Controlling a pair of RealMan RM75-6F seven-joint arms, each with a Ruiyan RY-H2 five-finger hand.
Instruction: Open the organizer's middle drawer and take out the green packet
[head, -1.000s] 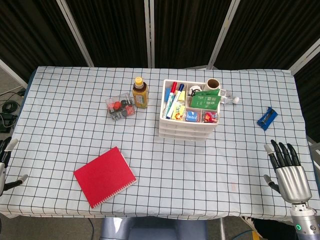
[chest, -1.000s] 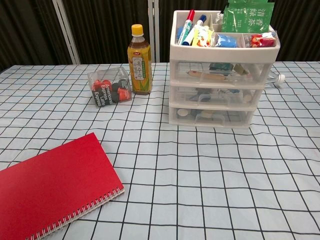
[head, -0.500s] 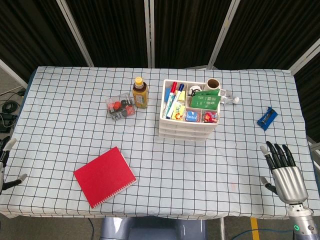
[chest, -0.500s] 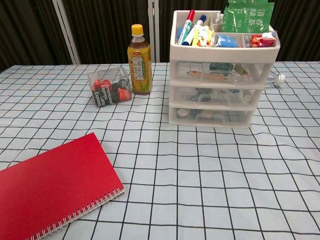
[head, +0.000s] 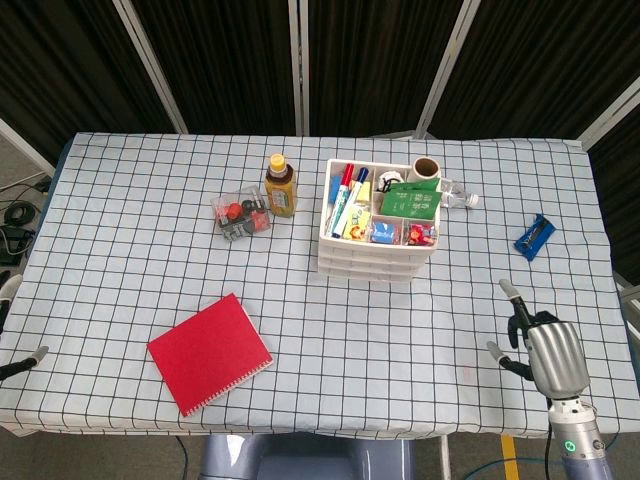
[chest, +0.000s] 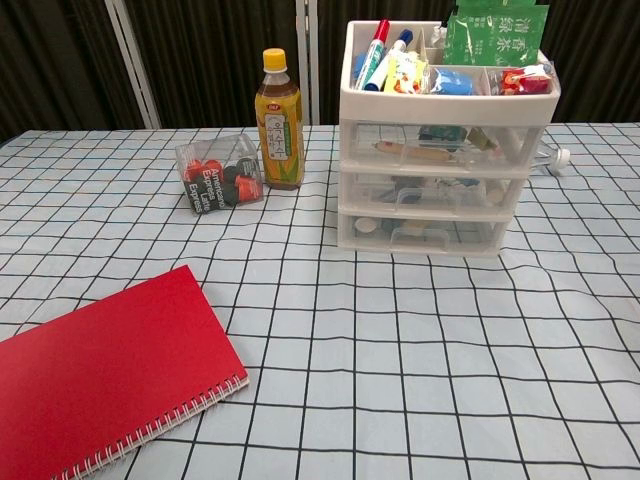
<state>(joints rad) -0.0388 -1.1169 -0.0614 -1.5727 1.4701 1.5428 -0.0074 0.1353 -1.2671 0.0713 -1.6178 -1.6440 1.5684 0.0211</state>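
The organizer (head: 378, 235) is seen mid-table, its middle drawer (chest: 443, 192) closed. The right hand (head: 545, 355) is held empty at the near right edge, fingers partly curled, and is judged nearer. Only fingertips of the left hand (head: 12, 330) are seen at the far left edge; its grasp cannot be told.

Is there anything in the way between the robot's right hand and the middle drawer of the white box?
Nothing visible is. The right hand hangs over the table's near right edge, and only bare checked tablecloth lies between it and the organizer. The middle drawer is shut, its front facing the robot, with nothing before it.
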